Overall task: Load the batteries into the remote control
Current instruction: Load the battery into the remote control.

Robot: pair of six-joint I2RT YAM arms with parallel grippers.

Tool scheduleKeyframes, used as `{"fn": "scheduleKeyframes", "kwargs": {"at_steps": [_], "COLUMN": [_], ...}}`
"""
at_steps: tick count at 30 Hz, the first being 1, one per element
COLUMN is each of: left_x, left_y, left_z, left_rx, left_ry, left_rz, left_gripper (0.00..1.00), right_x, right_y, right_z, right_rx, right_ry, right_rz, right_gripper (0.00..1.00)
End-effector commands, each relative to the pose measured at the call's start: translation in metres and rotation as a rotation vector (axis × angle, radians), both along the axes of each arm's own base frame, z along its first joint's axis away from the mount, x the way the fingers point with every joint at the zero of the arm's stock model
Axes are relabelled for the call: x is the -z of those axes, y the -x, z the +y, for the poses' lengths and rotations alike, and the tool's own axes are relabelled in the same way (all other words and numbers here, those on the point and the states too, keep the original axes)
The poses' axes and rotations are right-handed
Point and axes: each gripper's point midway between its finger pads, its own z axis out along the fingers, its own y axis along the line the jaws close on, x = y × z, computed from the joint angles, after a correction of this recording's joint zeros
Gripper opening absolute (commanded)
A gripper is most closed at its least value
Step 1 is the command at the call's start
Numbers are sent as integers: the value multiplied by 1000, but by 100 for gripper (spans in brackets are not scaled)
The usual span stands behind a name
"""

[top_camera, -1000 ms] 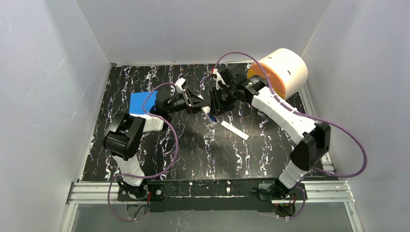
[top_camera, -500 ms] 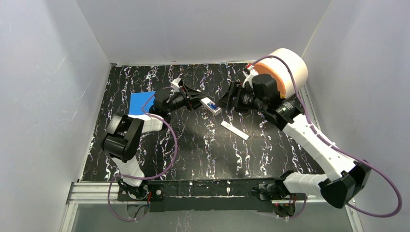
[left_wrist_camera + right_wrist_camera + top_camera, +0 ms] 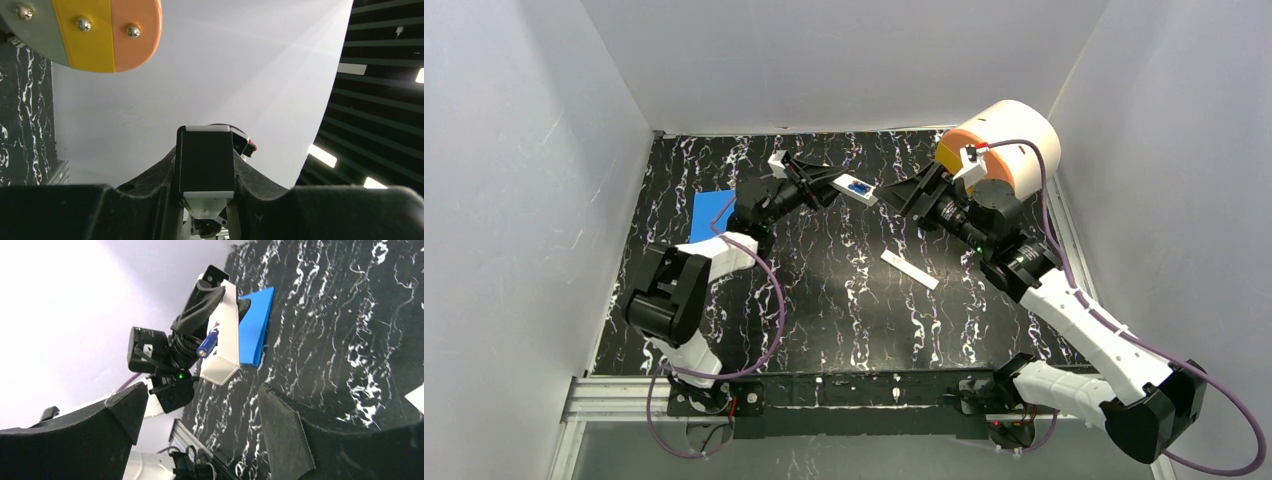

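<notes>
My left gripper (image 3: 836, 182) is shut on one end of the white remote control (image 3: 860, 189) and holds it above the table's far middle. Blue batteries (image 3: 857, 185) show in its recess. In the right wrist view one battery (image 3: 207, 342) lies slanted on the remote control (image 3: 223, 347); I cannot tell whether it is seated. My right gripper (image 3: 902, 197) hangs open and empty just right of the remote, apart from it. In the left wrist view the remote control (image 3: 207, 165) is clamped between the fingers (image 3: 160, 175).
A thin white strip (image 3: 910, 270) lies flat on the black marbled table (image 3: 824, 300) at the centre right. A flat blue pad (image 3: 712, 211) sits at the back left. The cream-and-orange drum (image 3: 1009, 145) stands at the back right, close behind the right arm.
My right gripper has opened wide and moved up and toward the back, next to the remote. My left gripper has carried the remote up and toward the back.
</notes>
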Motion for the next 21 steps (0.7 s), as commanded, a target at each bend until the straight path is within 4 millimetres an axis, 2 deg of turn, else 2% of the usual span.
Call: {"fn": "scheduleKeyframes", "kwargs": {"at_steps": [1, 3, 7, 13, 17, 21], "left_x": [-48, -53, -64, -62, -61, -60], "left_y": [15, 17, 20, 20, 22, 24], "left_z": [3, 5, 7, 6, 6, 6], "left_rx": [-1, -8, -16, -28, -31, -30], "left_ry": [60, 74, 99, 94, 94, 90], "left_rz": [-91, -86, -90, -63, -59, -60], "left_gripper": [0, 0, 0, 0, 0, 0], "right_x": [-42, -49, -48, -48, -56, -54], "right_y": [-10, -13, -14, -6, -4, -7], "right_z": [-5, -4, 5, 24, 22, 20], "right_rx": [85, 96, 88, 30, 51, 72], "right_ry": [-230, -287, -278, -348, -384, -404], "right_rz": [-60, -57, -35, -42, -70, -58], "right_gripper": [97, 99, 99, 99, 98, 94]}}
